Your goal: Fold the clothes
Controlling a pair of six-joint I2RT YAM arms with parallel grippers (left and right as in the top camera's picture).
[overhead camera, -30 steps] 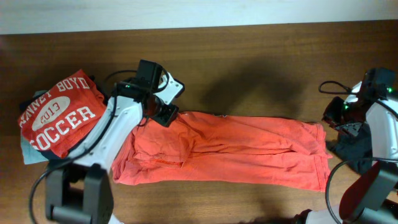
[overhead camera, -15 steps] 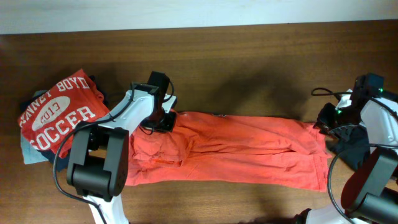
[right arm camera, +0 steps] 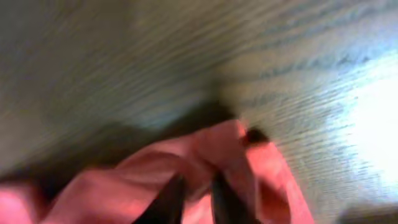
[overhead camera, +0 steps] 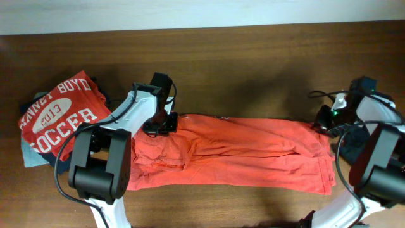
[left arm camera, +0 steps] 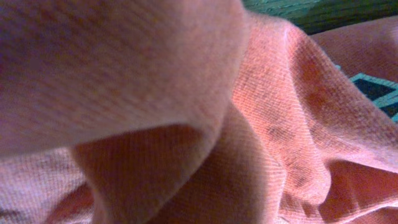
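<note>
The orange shirt (overhead camera: 240, 152) lies spread lengthwise across the table (overhead camera: 253, 63). The left gripper (overhead camera: 168, 122) is clenched on its far left corner. The right gripper (right arm camera: 195, 190) reaches for the far right corner, fingers nearly together.

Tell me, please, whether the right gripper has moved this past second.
Yes: the right gripper moved inward from the table edge to the orange shirt.
</note>
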